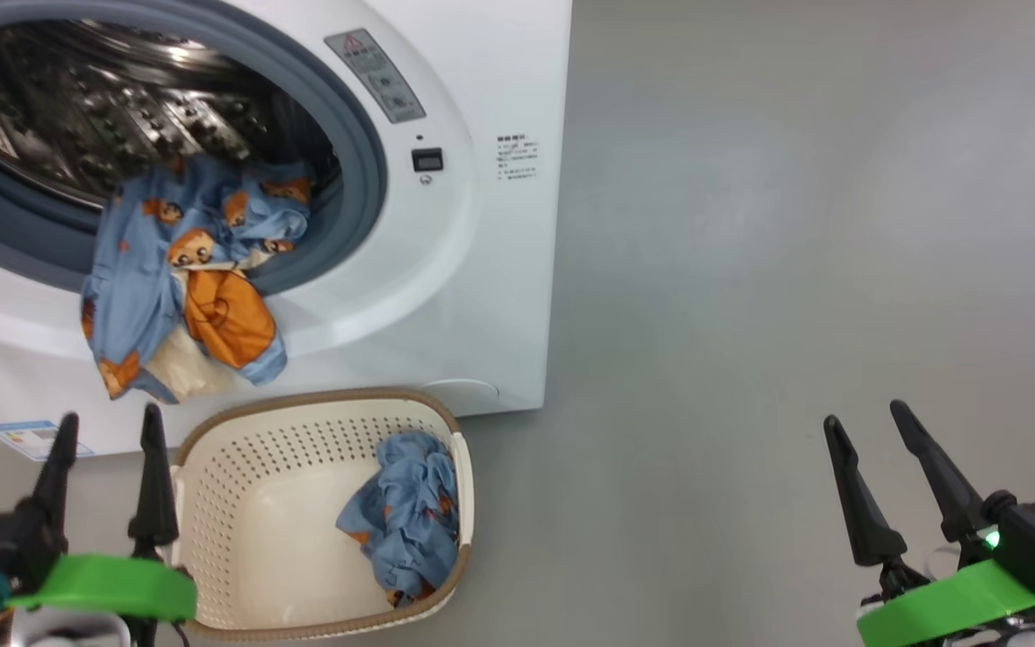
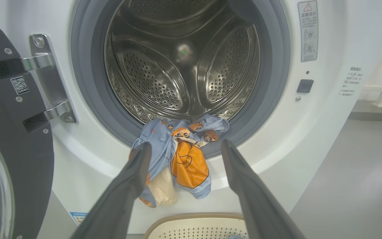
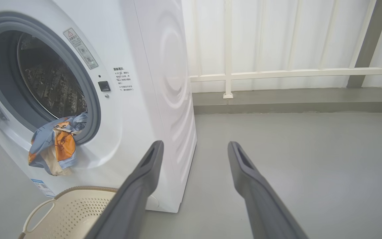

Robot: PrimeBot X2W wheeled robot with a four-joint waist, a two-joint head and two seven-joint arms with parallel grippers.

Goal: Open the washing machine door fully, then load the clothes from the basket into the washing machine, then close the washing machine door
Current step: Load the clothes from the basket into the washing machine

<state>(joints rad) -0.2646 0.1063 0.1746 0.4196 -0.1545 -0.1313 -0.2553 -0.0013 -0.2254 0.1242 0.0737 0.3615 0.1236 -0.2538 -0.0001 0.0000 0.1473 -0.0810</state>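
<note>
The left tool [image 1: 110, 415] hangs with its two dark fingers spread apart and nothing between them, near the left end of the basket [image 1: 320, 400] and pointing at the mouth of the washing machine [image 1: 499, 270]. The right tool [image 1: 864, 413] is equally spread and empty, well off to the right over bare grey floor [image 1: 796, 225]. The door [image 2: 12, 149] is swung open to the left of the opening on its chrome hinge [image 2: 50, 79], its black inner face and an edge of its glass showing in the left wrist view. The first garment [image 1: 185, 279], light blue with orange-brown figures, is only partly inside: its upper part lies at the front of the steel drum [image 1: 77, 108], while the rest spills across the bottom of the grey gasket [image 1: 365, 171] and hangs down the white front panel. The basket stands on the floor just in front of the machine, below that hanging cloth, and the second garment [image 1: 410, 512] lies crumpled against its right wall. A warning sticker [image 1: 375, 76] and a small dark latch socket [image 1: 427, 160] sit to the right of the opening, and a blue-white label [image 1: 23, 438] is low on the front. In the right wrist view a white railing [image 3: 277, 71] runs along the wall behind the machine.
</note>
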